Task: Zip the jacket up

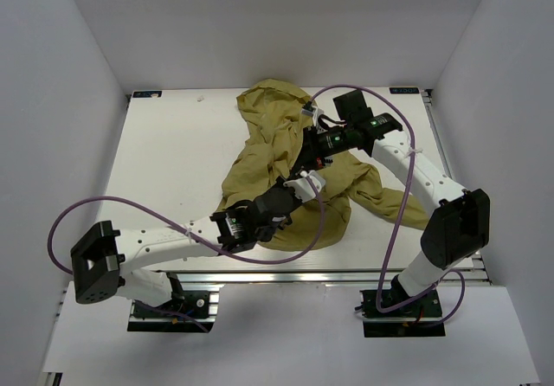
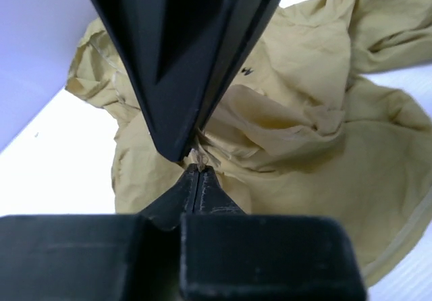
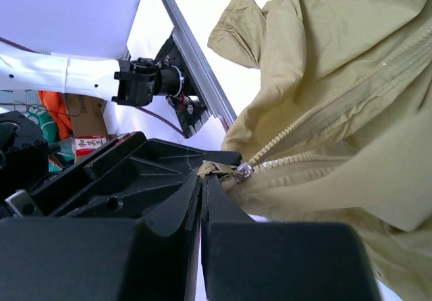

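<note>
The olive jacket lies crumpled across the middle and right of the white table, seen close up in the left wrist view and the right wrist view. Its zipper runs open in two rows down to a silver slider. My right gripper is shut on a tan tab of the jacket just beside that slider. My left gripper meets it tip to tip, jaws pressed together on a thin tan scrap at the same zipper end. Both grippers meet over the jacket's lower front.
Bare white table lies left of the jacket. A metal rail runs along the near edge. Purple cables loop over both arms. White walls close in the left, right and back sides.
</note>
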Controlling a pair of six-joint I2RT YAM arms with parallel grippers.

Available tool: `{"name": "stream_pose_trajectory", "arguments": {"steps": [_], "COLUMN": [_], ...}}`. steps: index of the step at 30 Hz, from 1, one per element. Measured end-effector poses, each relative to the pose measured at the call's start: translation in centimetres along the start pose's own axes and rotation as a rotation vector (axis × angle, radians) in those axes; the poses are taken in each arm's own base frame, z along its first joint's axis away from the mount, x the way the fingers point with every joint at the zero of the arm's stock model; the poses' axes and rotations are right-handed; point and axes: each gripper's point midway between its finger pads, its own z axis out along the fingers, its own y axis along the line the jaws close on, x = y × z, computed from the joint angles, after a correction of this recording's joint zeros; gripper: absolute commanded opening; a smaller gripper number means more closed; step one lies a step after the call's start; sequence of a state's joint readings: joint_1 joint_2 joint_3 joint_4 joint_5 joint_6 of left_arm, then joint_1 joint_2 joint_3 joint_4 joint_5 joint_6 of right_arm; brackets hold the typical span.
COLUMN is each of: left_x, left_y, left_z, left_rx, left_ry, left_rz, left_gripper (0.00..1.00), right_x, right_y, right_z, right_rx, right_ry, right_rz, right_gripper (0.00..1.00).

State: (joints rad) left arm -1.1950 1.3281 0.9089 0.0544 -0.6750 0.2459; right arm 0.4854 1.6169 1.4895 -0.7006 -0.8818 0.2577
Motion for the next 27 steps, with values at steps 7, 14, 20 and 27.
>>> {"name": "stream_pose_trajectory", "arguments": {"steps": [7, 14, 20, 27], "left_x": [-0.8, -1.3, -0.7, -0.9], "left_y": [-0.2, -0.6, -0.6, -1.3], "left_z": [0.1, -0.5, -0.7, -2.2], "left_rx": [0.015, 0.067, 0.084, 0.171], "left_ry": [-0.033, -0.048, -0.024, -0.02], "left_rz": [0.004, -0.009, -0.062, -0.123], "left_gripper": [0.0, 0.0, 0.0, 0.0], "right_x": [0.0, -1.0, -1.3, 0.0], "right_y": [0.1, -0.3, -0.8, -2.3], "right_z": [0.0, -0.1, -0.5, 0.1], "right_rx": [-0.004, -0.016, -0.04, -0.011], "right_ry": [0.002, -0.032, -0.05, -0.029], "right_rz": [0.001, 0.068, 0.185, 0.242], "right_gripper": [0.0, 0.0, 0.0, 0.0]}}
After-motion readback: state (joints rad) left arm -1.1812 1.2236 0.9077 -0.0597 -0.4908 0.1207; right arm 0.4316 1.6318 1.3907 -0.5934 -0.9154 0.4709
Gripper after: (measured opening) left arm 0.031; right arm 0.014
